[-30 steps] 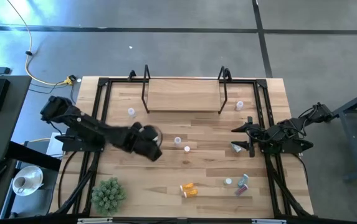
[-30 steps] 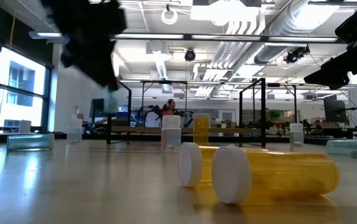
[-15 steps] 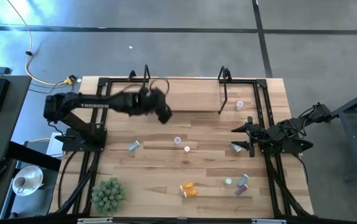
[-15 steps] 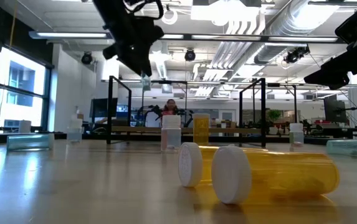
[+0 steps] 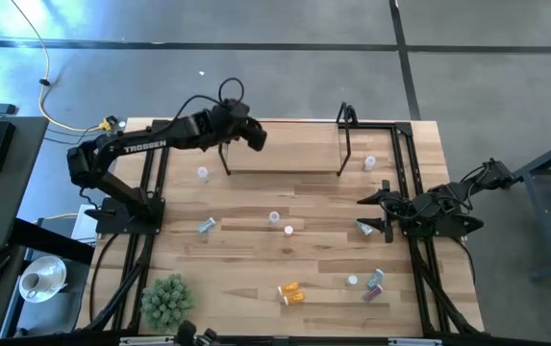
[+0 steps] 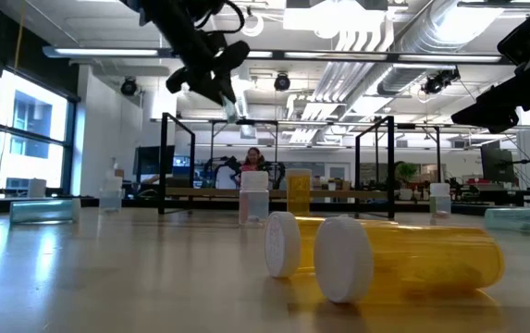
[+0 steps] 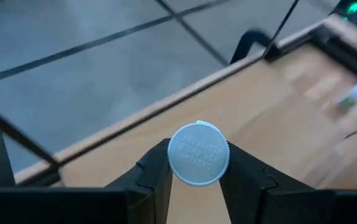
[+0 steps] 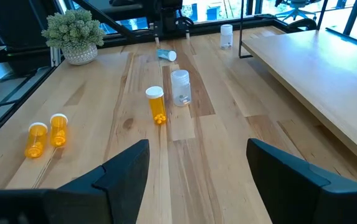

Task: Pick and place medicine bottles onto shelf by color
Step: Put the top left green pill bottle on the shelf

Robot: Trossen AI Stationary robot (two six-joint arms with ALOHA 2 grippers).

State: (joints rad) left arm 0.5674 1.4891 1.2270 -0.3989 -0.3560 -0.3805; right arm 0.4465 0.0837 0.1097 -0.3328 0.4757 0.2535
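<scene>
Above the shelf's (image 5: pixel 285 144) left end, the left gripper (image 5: pixel 254 137) pinches a white-capped bottle (image 7: pixel 198 154), not yet placed; the shelf looks bare, other bottles (image 5: pixel 291 292) lie scattered before it.

"TROSSEN", seemingly, on left arm (image 5: pixel 145 147)

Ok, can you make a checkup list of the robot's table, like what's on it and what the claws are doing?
Surface: wooden table, no spills seen.
Job's things: shelf at the far edge; two orange bottles lying down; more bottles scattered on the table.
Clutter: green plant ball at the near left corner.
Grippers: left gripper shut on a white-capped bottle, above the shelf's left end; right gripper open, at the table's right side.
Cables: yellow cable on the floor.
Surroundings: person far behind.
</scene>
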